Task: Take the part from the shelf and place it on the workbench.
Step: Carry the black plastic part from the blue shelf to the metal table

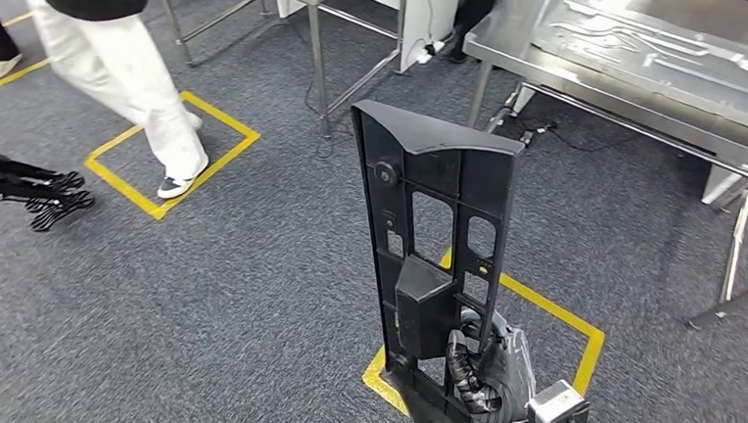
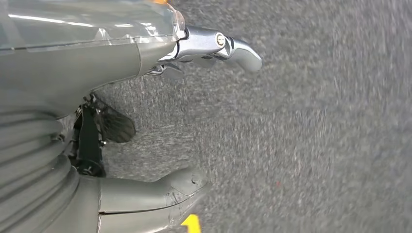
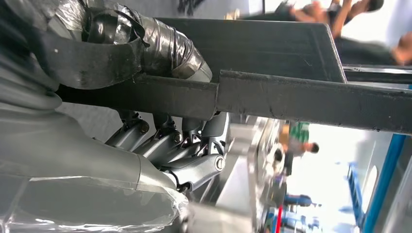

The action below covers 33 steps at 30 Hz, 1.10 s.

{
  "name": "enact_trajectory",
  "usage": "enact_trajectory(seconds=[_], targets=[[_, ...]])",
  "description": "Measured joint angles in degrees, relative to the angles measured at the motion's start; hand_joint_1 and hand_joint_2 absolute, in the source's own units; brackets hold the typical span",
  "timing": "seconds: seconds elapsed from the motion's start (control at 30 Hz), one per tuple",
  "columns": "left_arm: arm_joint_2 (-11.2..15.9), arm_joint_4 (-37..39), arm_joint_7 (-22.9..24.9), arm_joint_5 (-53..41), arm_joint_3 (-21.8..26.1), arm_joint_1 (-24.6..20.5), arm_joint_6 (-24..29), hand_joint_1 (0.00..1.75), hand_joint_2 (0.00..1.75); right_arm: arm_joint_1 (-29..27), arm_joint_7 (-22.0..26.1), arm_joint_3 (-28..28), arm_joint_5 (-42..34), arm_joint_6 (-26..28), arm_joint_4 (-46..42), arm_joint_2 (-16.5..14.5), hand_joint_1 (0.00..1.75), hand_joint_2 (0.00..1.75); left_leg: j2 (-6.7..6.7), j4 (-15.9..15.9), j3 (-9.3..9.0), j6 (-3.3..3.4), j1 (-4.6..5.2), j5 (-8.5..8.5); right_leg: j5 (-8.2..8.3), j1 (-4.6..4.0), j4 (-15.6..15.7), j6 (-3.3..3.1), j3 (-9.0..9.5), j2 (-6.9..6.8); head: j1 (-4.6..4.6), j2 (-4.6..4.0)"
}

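From my head camera, my right hand (image 1: 483, 367) grips the black part (image 1: 437, 237) low down, holding it nearly upright in front of me above the grey carpet (image 1: 256, 278). The part is a tall, flat plastic panel with cut-out windows and a boxy lump near its lower half; its bottom end is cut off by the frame edge, and it hides most of my fingers. Under it a yellow taped square (image 1: 553, 318) marks the floor, partly covered by the panel. The steel workbench (image 1: 577, 62) stands ahead to my right, well apart from the part, with long pressed metal pieces (image 1: 654, 42) lying on it; its far end runs out of frame. A person (image 1: 147, 88) in white trousers walks by another yellow square (image 1: 175, 150) to my left, seen only from the waist down.

At my left wrist, my left hand (image 2: 160, 111) hangs over blurred carpet, fingers apart and holding nothing. A scrap of yellow tape (image 2: 193, 223) peeks in at the edge.

At my right wrist, my taped thumb (image 3: 160, 43) presses one face of the part's dark edge (image 3: 291, 97) and my fingers (image 3: 170, 141) clamp the other side. Beyond them the background is overexposed and hard to read.
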<state>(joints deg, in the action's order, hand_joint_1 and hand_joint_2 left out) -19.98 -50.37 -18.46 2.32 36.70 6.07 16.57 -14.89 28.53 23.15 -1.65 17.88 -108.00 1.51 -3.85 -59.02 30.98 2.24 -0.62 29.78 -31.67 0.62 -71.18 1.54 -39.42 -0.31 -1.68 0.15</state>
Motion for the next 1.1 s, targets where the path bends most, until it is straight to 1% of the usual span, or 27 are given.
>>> enact_trajectory(seconds=[0.03, 0.07, 0.1, 0.13, 0.17, 0.2, 0.23, 0.27, 0.3, 0.33, 0.37, 0.4, 0.43, 0.47, 0.5, 0.53, 0.57, 0.6, 0.63, 0.67, 0.73, 0.9, 0.93, 1.0, 1.03, 1.07, 1.1], targets=[[0.0, -0.4, 0.1, 0.1, -0.4, 0.5, -0.1, 0.00, 1.75, -0.1, 0.1, 0.0, 0.2, 0.0, 0.0, 0.0, 1.75, 1.75, -0.66, 0.0, -0.33, -0.08, 0.07, 0.23, 1.83, -0.27, 4.2, -0.48, 2.20, -1.16, 0.01, 0.00], [-0.1, -0.7, 0.3, 0.4, -0.8, 1.0, -0.1, 0.00, 1.75, -0.1, 0.1, 0.0, 0.2, 0.0, 0.0, 0.0, 1.75, 1.75, -1.29, 0.0, -0.60, -0.23, 0.23, 0.46, 3.08, -0.66, 7.9, -1.01, 4.14, -2.58, 0.01, 0.00], [-0.1, -0.8, 0.4, 0.5, -1.1, 1.2, -0.1, 0.00, 1.75, 0.1, 0.1, 0.0, 0.2, -0.1, 0.0, 0.0, 1.75, 1.75, -1.82, 0.0, -0.79, -0.39, 0.33, 0.64, 3.71, -1.07, 10.4, -1.46, 5.39, -3.69, 0.01, 0.00], [-0.1, -0.9, 0.4, 0.7, -1.3, 1.3, -0.1, 0.00, 1.75, 0.3, 0.1, 0.0, 0.3, -0.1, 0.0, 0.0, 1.75, 1.75, -2.34, 0.1, -0.92, -0.62, 0.38, 0.74, 3.76, -1.43, 11.6, -1.83, 5.90, -4.32, 0.01, 0.00], [-0.1, -0.9, 0.5, 0.7, -1.5, 1.3, -0.1, 0.00, 1.75, 0.4, 0.1, 0.0, 0.3, -0.1, 0.0, 0.0, 1.75, 1.75, -2.89, 0.2, -1.05, -0.84, 0.41, 0.79, 3.70, -1.64, 11.8, -2.03, 5.88, -4.05, 0.01, 0.00], [-0.1, -1.0, 0.5, 0.7, -1.7, 1.3, -0.1, 0.00, 1.75, 0.5, 0.1, 0.0, 0.3, 0.0, 0.0, 0.0, 1.75, 1.75, -3.39, 0.4, -1.31, -1.10, 0.45, 0.87, 3.88, -1.60, 12.1, -2.21, 6.02, -3.26, 0.02, 0.00], [-0.1, -1.2, 0.5, 0.7, -1.9, 1.3, 0.0, 0.00, 1.75, 0.4, 0.1, 0.1, 0.3, 0.0, 0.0, 0.0, 1.75, 1.75, -3.13, 0.4, -1.57, -1.42, 0.42, 1.09, 4.09, -1.40, 12.7, -2.35, 6.33, -2.56, 0.02, 0.00], [-0.1, -1.3, 0.5, 0.8, -2.2, 1.3, 0.0, 0.00, 1.75, 0.5, 0.0, 0.1, 0.3, 0.0, 0.0, 0.0, 1.75, 1.75, -1.96, -0.3, -1.46, -1.72, 0.40, 1.73, 4.36, -1.12, 13.3, -2.55, 6.74, -1.88, 0.04, 0.00], [-0.1, -1.4, 0.5, 0.8, -2.3, 1.4, 0.0, 0.00, 1.75, 0.6, 0.0, 0.1, 0.3, 0.0, 0.0, 0.0, 1.75, 1.75, -0.29, -2.2, -0.75, -2.01, 0.36, 2.87, 4.62, -0.82, 13.9, -2.77, 7.14, -1.20, 0.04, 0.00], [0.0, -1.4, 0.6, 0.8, -2.4, 1.4, 0.0, 0.00, 1.75, 0.7, 0.0, 0.2, 0.3, 0.0, 0.0, 0.0, 1.75, 1.75, 1.60, -5.1, 0.62, -2.20, 0.19, 4.35, 4.75, -0.64, 14.2, -2.92, 7.32, -0.57, 0.07, 0.00], [0.0, -1.4, 0.6, 0.8, -2.4, 1.5, 0.0, 0.00, 1.75, 0.9, 0.0, 0.2, 0.3, 0.0, 0.0, 0.0, 1.75, 1.75, 2.83, -8.7, 2.52, -2.34, 0.11, 5.96, 4.79, -0.57, 14.2, -3.11, 7.36, 0.15, 0.07, 0.00], [0.0, -1.4, 0.6, 0.8, -2.4, 1.6, 0.0, 0.00, 1.75, 0.9, 0.0, 0.3, 0.3, 0.0, 0.0, 0.0, 1.75, 1.75, 3.30, -12.2, 4.48, -2.47, 0.03, 7.11, 4.77, -0.54, 14.2, -3.17, 7.35, 0.97, 0.07, 0.00], [0.1, -1.4, 0.6, 0.8, -2.4, 1.7, 0.0, 0.00, 1.75, 0.9, 0.0, 0.3, 0.3, -0.1, 0.0, 0.0, 1.75, 1.75, 3.45, -14.4, 5.88, -2.61, -0.05, 7.29, 4.71, -0.50, 14.0, -3.15, 7.36, 1.88, 0.07, 0.00], [0.1, -1.4, 0.6, 0.8, -2.4, 1.8, 0.0, 0.00, 1.75, 0.9, -0.1, 0.3, 0.3, -0.1, 0.1, 0.0, 1.75, 1.75, 3.51, -14.7, 6.43, -2.75, -0.16, 6.36, 4.62, -0.41, 13.9, -3.05, 7.37, 2.82, 0.06, 0.00], [0.1, -1.4, 0.6, 0.8, -2.4, 1.8, 0.0, 0.00, 1.75, 0.9, -0.1, 0.3, 0.3, -0.1, 0.1, 0.0, 1.75, 1.75, 3.68, -12.7, 5.92, -2.89, -0.30, 4.36, 4.45, -0.28, 13.6, -2.85, 7.38, 3.79, 0.07, 0.00], [0.1, -1.4, 0.7, 0.8, -2.4, 1.9, 0.0, 0.00, 1.75, 0.9, -0.1, 0.3, 0.3, -0.1, 0.1, 0.0, 1.75, 1.75, 4.30, -9.0, 4.60, -3.05, -0.53, 1.94, 4.18, -0.12, 13.1, -2.55, 7.35, 4.64, 0.07, 0.00], [0.1, -1.4, 0.7, 0.8, -2.4, 1.9, 0.1, 0.00, 1.75, 0.9, -0.1, 0.3, 0.3, 0.0, 0.1, 0.0, 1.75, 1.75, 5.76, -5.5, 3.20, -3.17, -0.75, 0.36, 3.84, -0.04, 12.5, -2.15, 7.12, 5.42, 0.07, 0.00], [0.1, -1.4, 0.7, 0.8, -2.4, 2.0, 0.1, 0.00, 1.75, 0.9, -0.1, 0.3, 0.3, 0.0, 0.1, 0.0, 1.75, 1.75, 7.09, -2.9, 2.13, -3.07, -0.94, -0.54, 3.55, 0.01, 11.9, -1.73, 6.77, 6.13, 0.05, 0.00], [0.0, -1.5, 0.7, 0.7, -2.4, 2.0, 0.1, 0.00, 1.75, 0.8, -0.1, 0.3, 0.3, 0.0, 0.1, 0.0, 1.75, 1.75, 8.09, -1.6, 1.61, -2.85, -0.99, -0.65, 3.38, 0.07, 11.5, -1.33, 6.35, 6.74, 0.05, 0.00], [0.0, -1.5, 0.6, 0.7, -2.4, 2.1, 0.2, 0.00, 1.75, 0.7, -0.1, 0.3, 0.4, 0.1, 0.1, 0.0, 1.75, 1.75, 8.61, -1.4, 1.52, -2.53, -0.90, -0.28, 3.34, 0.10, 11.2, -0.99, 5.98, 7.25, 0.04, 0.00], [0.0, -1.5, 0.6, 0.6, -2.4, 2.1, 0.2, 0.00, 1.75, 0.5, 0.0, 0.3, 0.4, 0.1, 0.1, 0.0, 1.75, 1.75, 8.06, -1.5, 1.56, -2.11, -0.68, -0.28, 3.46, 0.25, 11.3, -0.68, 5.73, 7.76, 0.04, 0.00], [0.0, -1.5, 0.6, 0.6, -2.4, 2.1, 0.2, 0.00, 1.75, 0.4, 0.0, 0.3, 0.4, 0.1, 0.1, 0.0, 1.75, 1.75, 7.98, -1.5, 1.54, -2.02, -0.62, -0.28, 3.51, 0.29, 11.3, -0.61, 5.72, 7.91, 0.04, 0.00], [0.0, -1.5, 0.6, 0.7, -2.4, 2.2, 0.1, 0.00, 1.75, 0.3, 0.0, 0.3, 0.5, 0.1, 0.1, 0.0, 1.75, 1.75, 7.73, -1.4, 1.51, -1.88, -0.62, -0.32, 3.56, 0.33, 11.4, -0.49, 5.67, 8.15, 0.04, 0.00], [-0.1, -1.6, 0.7, 0.9, -2.3, 2.4, -0.1, 0.00, 1.75, 0.1, 0.1, 0.3, 0.5, 0.1, 0.1, 0.0, 1.75, 1.75, 6.43, -1.0, 1.29, -1.17, -0.77, -0.51, 2.93, 0.20, 10.3, -0.07, 5.16, 5.96, 0.01, 0.00], [-0.1, -1.8, 0.7, 1.0, -2.3, 2.7, -0.2, 0.00, 1.75, -0.1, 0.1, 0.3, 0.7, 0.0, 0.1, 0.1, 1.75, 1.75, 4.76, -0.8, 1.17, -0.72, -0.75, -0.50, 1.22, 0.17, 6.1, 0.25, 2.98, 4.09, -0.01, 0.00], [-0.1, -2.0, 0.8, 1.3, -2.2, 3.0, -0.2, 0.00, 1.75, -0.2, 0.0, 0.3, 0.8, 0.0, 0.1, 0.1, 1.75, 1.75, 2.91, -0.6, 0.93, -0.43, -0.68, -0.37, 0.78, 0.08, 4.0, 0.33, 1.98, 1.87, -0.04, 0.00], [-0.2, -2.2, 0.8, 1.5, -2.3, 3.2, -0.2, 0.00, 1.75, -0.2, -0.1, 0.3, 1.0, 0.1, 0.1, 0.2, 1.75, 1.75, 1.26, -0.6, 0.68, -0.32, -0.51, -0.13, 1.14, 0.00, 3.6, 0.15, 1.85, 0.42, -0.04, 0.00]])
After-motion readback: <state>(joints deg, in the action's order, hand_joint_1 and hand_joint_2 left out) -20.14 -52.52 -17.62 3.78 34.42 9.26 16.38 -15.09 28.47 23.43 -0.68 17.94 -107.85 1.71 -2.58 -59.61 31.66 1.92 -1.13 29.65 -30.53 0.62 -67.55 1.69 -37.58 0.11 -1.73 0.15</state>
